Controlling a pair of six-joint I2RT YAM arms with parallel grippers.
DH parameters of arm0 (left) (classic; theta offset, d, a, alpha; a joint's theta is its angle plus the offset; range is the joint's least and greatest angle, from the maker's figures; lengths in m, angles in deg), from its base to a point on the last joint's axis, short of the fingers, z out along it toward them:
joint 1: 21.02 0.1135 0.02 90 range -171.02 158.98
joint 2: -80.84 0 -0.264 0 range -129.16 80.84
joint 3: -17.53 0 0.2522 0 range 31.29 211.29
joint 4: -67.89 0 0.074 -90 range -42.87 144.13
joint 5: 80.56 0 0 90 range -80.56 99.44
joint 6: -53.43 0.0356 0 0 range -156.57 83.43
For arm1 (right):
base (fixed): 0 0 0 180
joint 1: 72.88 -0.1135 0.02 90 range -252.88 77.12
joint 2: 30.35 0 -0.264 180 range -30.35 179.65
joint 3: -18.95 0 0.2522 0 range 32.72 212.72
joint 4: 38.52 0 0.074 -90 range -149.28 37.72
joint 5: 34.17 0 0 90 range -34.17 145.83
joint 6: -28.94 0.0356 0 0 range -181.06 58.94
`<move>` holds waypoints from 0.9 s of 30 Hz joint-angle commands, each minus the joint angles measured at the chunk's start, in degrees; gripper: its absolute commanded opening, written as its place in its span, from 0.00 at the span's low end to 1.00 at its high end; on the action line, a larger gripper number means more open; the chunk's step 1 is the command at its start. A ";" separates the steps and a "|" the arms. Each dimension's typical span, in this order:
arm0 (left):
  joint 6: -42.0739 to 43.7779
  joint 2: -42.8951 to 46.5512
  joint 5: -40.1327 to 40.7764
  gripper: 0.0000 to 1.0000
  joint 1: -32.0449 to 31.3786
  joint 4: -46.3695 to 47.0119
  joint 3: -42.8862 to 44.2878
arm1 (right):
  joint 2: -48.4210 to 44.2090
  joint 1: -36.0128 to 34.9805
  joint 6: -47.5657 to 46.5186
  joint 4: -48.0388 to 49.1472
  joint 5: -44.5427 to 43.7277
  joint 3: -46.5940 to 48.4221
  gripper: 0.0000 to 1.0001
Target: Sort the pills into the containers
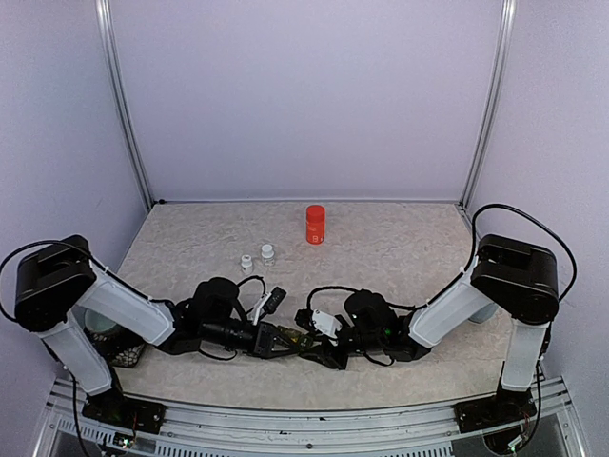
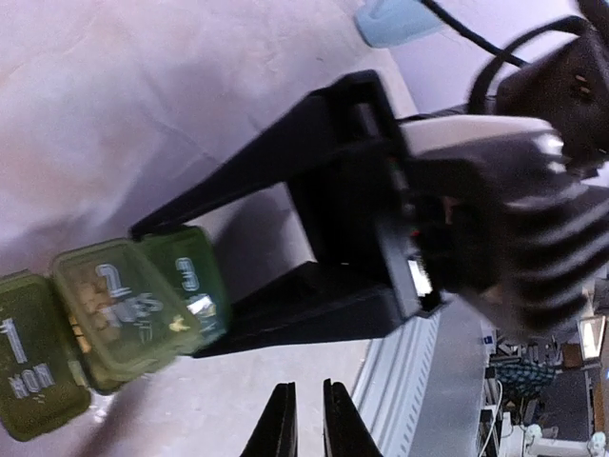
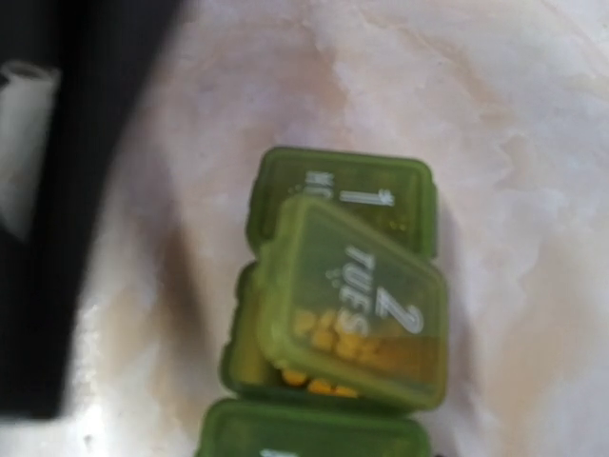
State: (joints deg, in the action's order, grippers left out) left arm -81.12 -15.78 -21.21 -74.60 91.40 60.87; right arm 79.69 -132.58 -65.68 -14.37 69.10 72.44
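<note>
3 translucent green square containers (image 3: 343, 305), marbled table (image 3: 533, 124).

One green pill strip (image 3: 333, 314), one red bottle (image 1: 315, 225), two white caps (image 1: 246, 262).

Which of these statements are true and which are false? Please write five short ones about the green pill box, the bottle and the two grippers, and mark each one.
1. On the green strip, the lid marked 2 TUES sits tilted and ajar over yellow pills. True.
2. The red bottle lies on its side between the arms. False: it stands upright at the far side of the table.
3. The left gripper is shut. True.
4. The compartment marked 1 is open. False: its lid lies shut.
5. The right gripper has one finger on each side of the strip's end marked 3. True.
</note>
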 commanded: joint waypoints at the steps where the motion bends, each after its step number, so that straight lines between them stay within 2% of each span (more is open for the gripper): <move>1: 3.39 5.49 -4.99 0.12 -0.71 1.39 1.63 | 0.15 0.34 0.49 -3.50 0.15 0.01 0.44; 6: 4.28 7.61 0.98 0.12 0.47 -6.25 4.32 | 0.02 0.38 0.49 -3.49 0.26 0.00 0.44; 11: 1.97 3.94 2.37 0.12 3.34 -3.83 3.50 | -0.46 0.29 0.66 -3.34 0.12 -0.38 0.44; 17: 1.87 0.21 1.40 0.10 3.41 -2.23 4.14 | -0.88 0.38 0.67 -3.37 -0.05 -0.68 0.44; 27: 2.54 -1.10 2.97 0.10 4.41 -4.97 6.53 | -0.53 0.37 0.76 -3.47 0.50 -0.37 0.43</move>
State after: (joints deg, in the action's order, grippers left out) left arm -79.16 -15.43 -19.13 -70.62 87.58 64.81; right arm 79.58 -132.36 -65.07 -14.55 69.08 72.44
